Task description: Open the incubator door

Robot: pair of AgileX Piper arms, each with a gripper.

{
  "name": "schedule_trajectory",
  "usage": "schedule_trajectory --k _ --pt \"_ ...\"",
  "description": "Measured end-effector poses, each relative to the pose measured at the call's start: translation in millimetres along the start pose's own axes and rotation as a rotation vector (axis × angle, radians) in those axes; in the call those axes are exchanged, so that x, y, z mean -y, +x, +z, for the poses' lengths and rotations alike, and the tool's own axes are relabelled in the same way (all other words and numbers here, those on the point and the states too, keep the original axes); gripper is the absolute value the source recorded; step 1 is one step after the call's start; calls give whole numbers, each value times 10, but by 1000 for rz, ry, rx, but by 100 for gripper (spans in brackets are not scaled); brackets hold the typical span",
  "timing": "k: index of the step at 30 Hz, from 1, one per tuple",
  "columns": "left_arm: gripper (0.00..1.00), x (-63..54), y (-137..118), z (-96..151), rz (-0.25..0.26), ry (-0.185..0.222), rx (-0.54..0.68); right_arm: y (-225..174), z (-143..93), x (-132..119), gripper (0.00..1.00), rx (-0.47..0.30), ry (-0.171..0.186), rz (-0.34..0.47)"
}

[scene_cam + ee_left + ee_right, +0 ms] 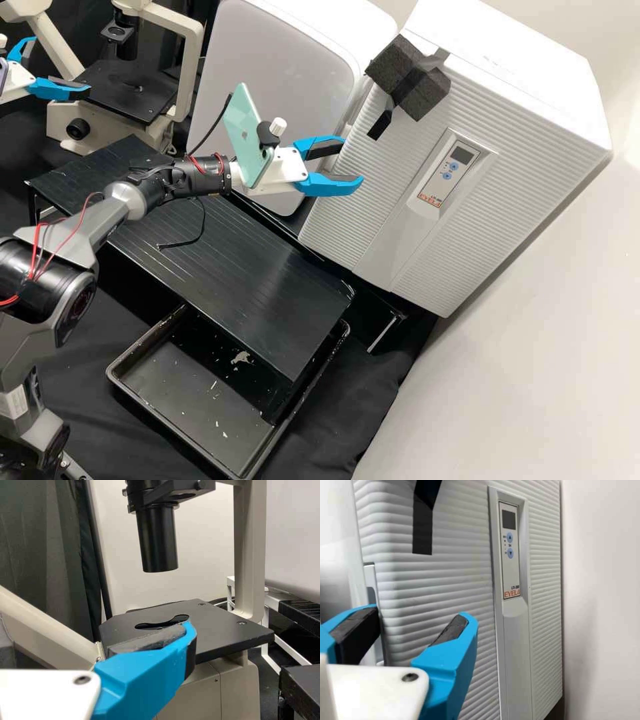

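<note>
The white incubator (507,87) has a ridged front door (467,247) with a small control panel (452,170); the door looks closed. At the door's left edge my right gripper (353,160) stands open, holding nothing. In the right wrist view this gripper (420,615) has one finger by the door's side edge and the other in front of the ridged door (455,580); contact cannot be told. My left gripper (61,65) is open beside the microscope at the upper left. A blue finger of the left gripper (145,675) shows before the microscope stage (225,635).
A grey-white rounded appliance (280,80) stands left of the incubator. Black foam blocks (407,77) are taped to the incubator's upper left corner. Below are a black platform (220,247) and a black tray (133,393). A white wall (533,347) lies to the right.
</note>
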Motion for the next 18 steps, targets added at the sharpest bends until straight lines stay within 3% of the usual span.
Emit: schedule_trajectory --k 18 --pt "100 0 0 0 0 0 0 -72 36 -56 0 -18 -9 -45"
